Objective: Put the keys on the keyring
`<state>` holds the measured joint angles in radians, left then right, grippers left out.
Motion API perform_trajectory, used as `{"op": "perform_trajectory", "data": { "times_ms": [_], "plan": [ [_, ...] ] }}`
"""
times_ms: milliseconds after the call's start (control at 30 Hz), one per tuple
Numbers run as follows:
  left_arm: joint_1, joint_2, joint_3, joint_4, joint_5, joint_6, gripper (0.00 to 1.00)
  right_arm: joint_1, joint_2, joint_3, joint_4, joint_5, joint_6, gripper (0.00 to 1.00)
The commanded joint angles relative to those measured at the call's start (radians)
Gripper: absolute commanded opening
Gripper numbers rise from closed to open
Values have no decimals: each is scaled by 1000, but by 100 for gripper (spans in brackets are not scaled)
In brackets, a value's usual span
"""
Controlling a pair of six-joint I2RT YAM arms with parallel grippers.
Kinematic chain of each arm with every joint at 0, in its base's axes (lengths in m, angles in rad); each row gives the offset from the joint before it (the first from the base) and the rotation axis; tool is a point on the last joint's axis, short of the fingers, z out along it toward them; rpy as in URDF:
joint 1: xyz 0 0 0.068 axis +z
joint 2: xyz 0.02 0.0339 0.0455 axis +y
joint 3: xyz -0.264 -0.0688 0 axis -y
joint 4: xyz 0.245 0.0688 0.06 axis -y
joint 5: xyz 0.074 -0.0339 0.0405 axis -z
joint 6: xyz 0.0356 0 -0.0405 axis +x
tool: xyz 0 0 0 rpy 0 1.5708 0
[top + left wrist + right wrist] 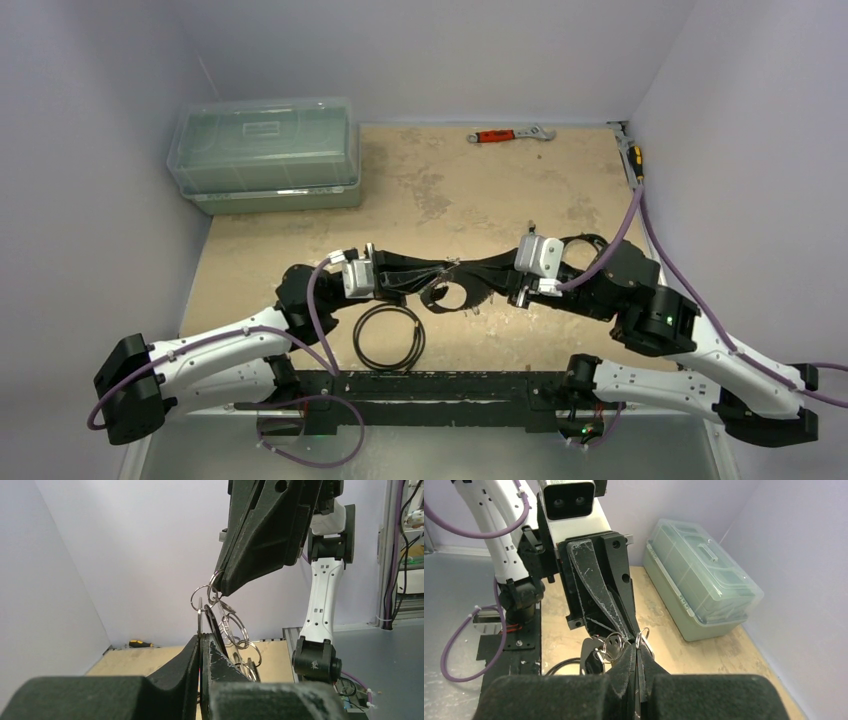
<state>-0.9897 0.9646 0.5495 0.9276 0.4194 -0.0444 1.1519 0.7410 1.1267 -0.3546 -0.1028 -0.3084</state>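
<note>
Left arm (225, 350): reaches up from the near-left base, forearm pointing right toward mid-table.
Coil (388, 337): flat on the table, below that wrist.
Left gripper (201, 645): fingers pressed together, pinching 1 loop of the keyring (232, 625), held in the air; a flat plate with a big hole hangs beneath.
Right gripper (637, 652): tip to tip with it, clamped on another loop.
Right arm (690, 335): folded at the elbow, forearm pointing left.
</note>
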Motion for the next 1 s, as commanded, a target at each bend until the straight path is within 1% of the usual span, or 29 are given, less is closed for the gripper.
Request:
{"op": "perform_trajectory", "data": {
  "times_ms": [0, 433, 600, 700, 767, 867, 933, 967],
  "plan": [
    [-3, -5, -14, 44, -33, -17, 0, 4, -40, -39, 164, 46, 52, 0],
    [-8, 21, -16, 36, 10, -18, 0, 3, -110, -218, 496, 122, 127, 0],
    [-13, 24, -14, 2, 6, 6, 0, 3, -118, -266, 580, 140, 162, 0],
    [-17, 24, -1, -71, -20, 38, 1, 3, -116, -287, 619, 141, 178, 0],
    [-18, 12, 5, -124, -42, 76, 18, 3, -114, -296, 623, 138, 183, 0],
    [-18, -35, -15, -147, -71, 98, 45, 3, -112, -287, 591, 119, 173, 0],
    [-18, -78, -20, -183, -91, 120, 53, 3, -120, -285, 566, 106, 164, 0],
    [-19, -103, -15, -212, -106, 136, 55, 3, -127, -286, 555, 105, 160, 0]
  ]
}}
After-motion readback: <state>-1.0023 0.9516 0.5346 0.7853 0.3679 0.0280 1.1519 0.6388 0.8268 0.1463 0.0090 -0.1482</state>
